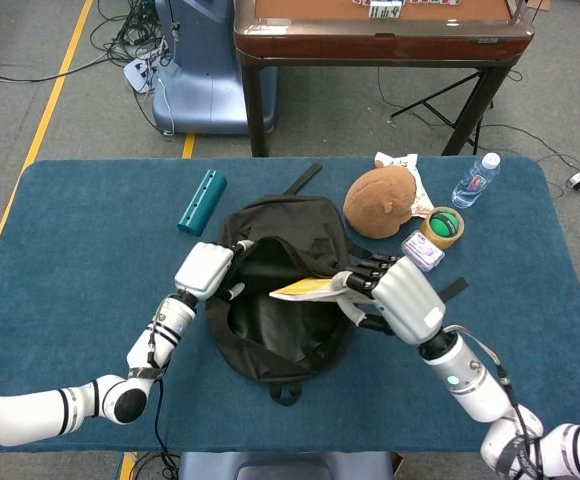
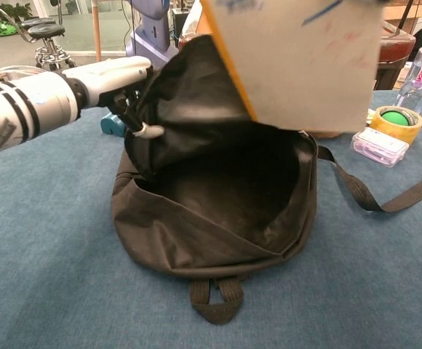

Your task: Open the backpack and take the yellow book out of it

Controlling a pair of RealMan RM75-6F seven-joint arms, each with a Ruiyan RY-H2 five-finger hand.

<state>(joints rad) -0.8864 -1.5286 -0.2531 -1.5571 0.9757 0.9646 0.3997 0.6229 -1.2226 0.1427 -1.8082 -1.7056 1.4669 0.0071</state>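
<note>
The black backpack (image 1: pixel 280 290) lies open on the blue table, its mouth (image 2: pixel 225 182) gaping and dark inside. My right hand (image 1: pixel 398 296) grips the yellow book (image 1: pixel 308 289) and holds it in the air above the bag's opening. In the chest view the book (image 2: pixel 298 62) fills the top of the frame, pale underside facing the camera with a yellow edge, and hides the right hand. My left hand (image 1: pixel 208 270) holds the bag's upper left flap; in the chest view that hand (image 2: pixel 116 76) has its fingers spread against the fabric.
A teal cylinder (image 1: pixel 202 201) lies left of the bag. A brown plush toy (image 1: pixel 380 199), a tape roll (image 1: pixel 443 226), a small clear box (image 1: pixel 422 250) and a water bottle (image 1: pixel 476 180) sit at the back right. A bag strap (image 2: pixel 385 200) trails right.
</note>
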